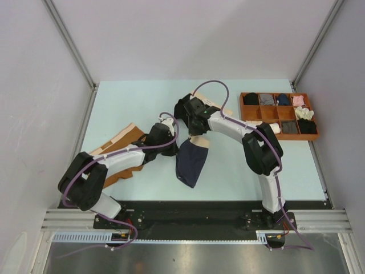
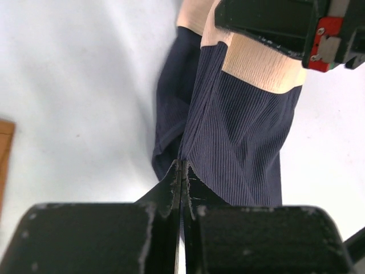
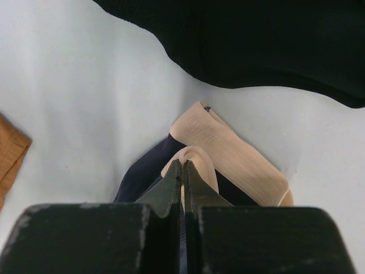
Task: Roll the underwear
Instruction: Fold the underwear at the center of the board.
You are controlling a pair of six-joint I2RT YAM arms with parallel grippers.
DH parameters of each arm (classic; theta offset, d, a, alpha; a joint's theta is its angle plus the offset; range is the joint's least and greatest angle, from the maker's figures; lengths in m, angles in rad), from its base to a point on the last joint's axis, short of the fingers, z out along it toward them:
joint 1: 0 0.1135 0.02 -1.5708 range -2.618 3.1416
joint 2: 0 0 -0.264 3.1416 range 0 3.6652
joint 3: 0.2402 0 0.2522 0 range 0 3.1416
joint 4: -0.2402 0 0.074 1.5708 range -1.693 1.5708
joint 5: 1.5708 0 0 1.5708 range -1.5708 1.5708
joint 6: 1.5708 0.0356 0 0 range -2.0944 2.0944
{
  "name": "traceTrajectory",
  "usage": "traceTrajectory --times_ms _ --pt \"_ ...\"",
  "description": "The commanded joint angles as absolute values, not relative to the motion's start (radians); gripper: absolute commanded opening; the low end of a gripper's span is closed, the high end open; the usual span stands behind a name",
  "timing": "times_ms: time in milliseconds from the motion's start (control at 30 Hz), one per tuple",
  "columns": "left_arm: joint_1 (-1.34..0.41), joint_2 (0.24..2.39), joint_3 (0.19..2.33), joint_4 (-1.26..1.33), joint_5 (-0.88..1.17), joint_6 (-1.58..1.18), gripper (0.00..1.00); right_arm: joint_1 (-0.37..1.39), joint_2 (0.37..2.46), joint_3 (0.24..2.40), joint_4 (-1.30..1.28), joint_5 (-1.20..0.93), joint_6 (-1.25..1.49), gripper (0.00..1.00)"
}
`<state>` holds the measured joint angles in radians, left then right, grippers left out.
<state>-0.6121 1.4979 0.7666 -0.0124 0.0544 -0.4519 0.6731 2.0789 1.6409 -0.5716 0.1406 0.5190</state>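
The left claw [image 2: 182, 171] is pinched shut on the side of the navy briefs [image 2: 239, 148], a little below the waistband. The right claw [image 3: 183, 171] is clamped just as tightly on a fold of their pale waistband [image 3: 228, 154]. Holding two nearby spots this way looks like a bid to stretch the cloth straight before rolling, which has not begun.

The navy briefs sit at the middle of the table [image 1: 142, 103], between the two arms. I cannot tell whether they are lifted clear of it.

The wrist cameras show the two grips most closely. The right one also shows the black briefs [image 3: 256, 40] lying just beyond. Only the overhead view shows more than an edge of the rust-brown briefs [image 1: 126, 171] under the left arm, and a divided wooden tray [image 1: 296, 137] of small bundled clothes at far right.
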Motion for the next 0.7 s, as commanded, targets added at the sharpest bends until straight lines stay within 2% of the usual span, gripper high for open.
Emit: traceTrajectory --times_ms 0,567,600,633,667 --pt "-0.594 1.503 0.782 -0.055 0.07 -0.405 0.0 0.663 2.115 1.706 -0.577 0.186 0.495 0.0" --pt "-0.566 1.582 0.808 -0.034 0.08 -0.367 0.0 0.649 2.134 1.732 -0.58 0.212 0.489 0.0" --pt "-0.566 1.583 0.807 -0.031 0.077 -0.365 0.0 0.647 2.135 1.736 -0.581 0.212 0.483 0.02" --pt "-0.566 1.586 0.807 -0.028 0.075 -0.362 0.0 0.644 2.135 1.744 -0.584 0.203 0.479 0.14" --pt "-0.566 1.591 0.808 -0.025 0.075 -0.361 0.0 0.643 2.132 1.768 -0.591 0.199 0.476 0.21"
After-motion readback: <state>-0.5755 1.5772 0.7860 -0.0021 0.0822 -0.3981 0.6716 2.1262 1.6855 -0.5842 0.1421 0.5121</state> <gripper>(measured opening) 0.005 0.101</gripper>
